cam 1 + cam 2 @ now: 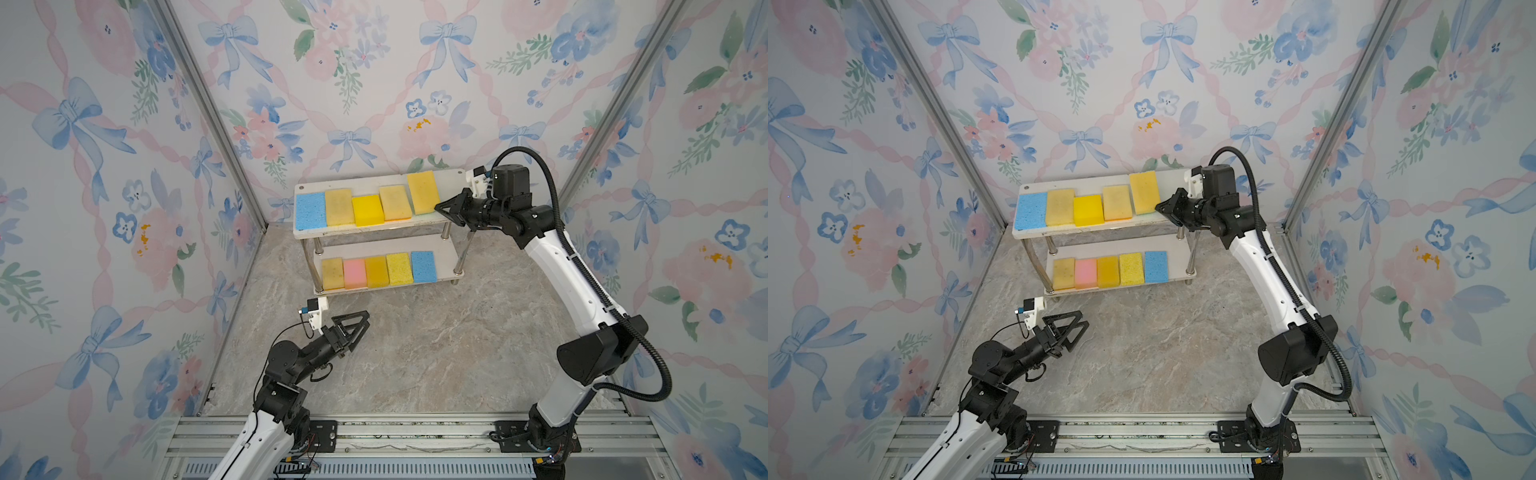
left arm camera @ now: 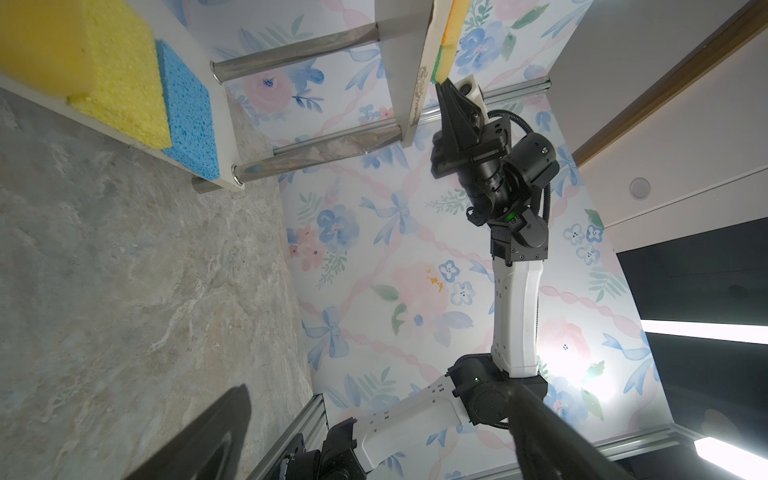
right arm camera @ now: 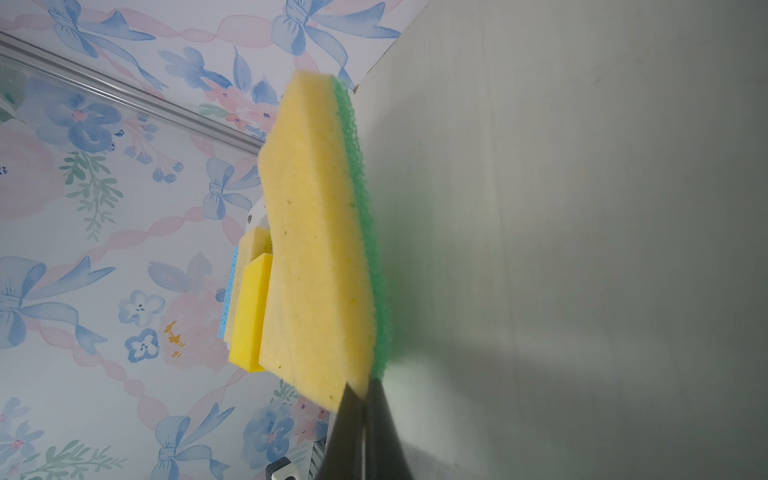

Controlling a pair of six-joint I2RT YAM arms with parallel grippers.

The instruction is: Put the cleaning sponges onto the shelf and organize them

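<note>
Yellow, green-backed sponge (image 1: 423,192) tilts up from the top board of the shelf (image 1: 452,178), long axis front-to-back, directly left of the right gripper (image 1: 436,207), whose joined jaws touch its near corner; the left gripper (image 1: 367,319), jaws apart, hangs well away.

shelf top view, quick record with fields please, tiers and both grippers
shelf: two tiers, ten sponges on it
top tier: top blue sponge at left, then four yellow
bottom tier: yellow, pink sponge, two yellow, lower blue sponge
right gripper: shut, tips at end yellow sponge near corner
left gripper: open, empty, in front of shelf
</note>
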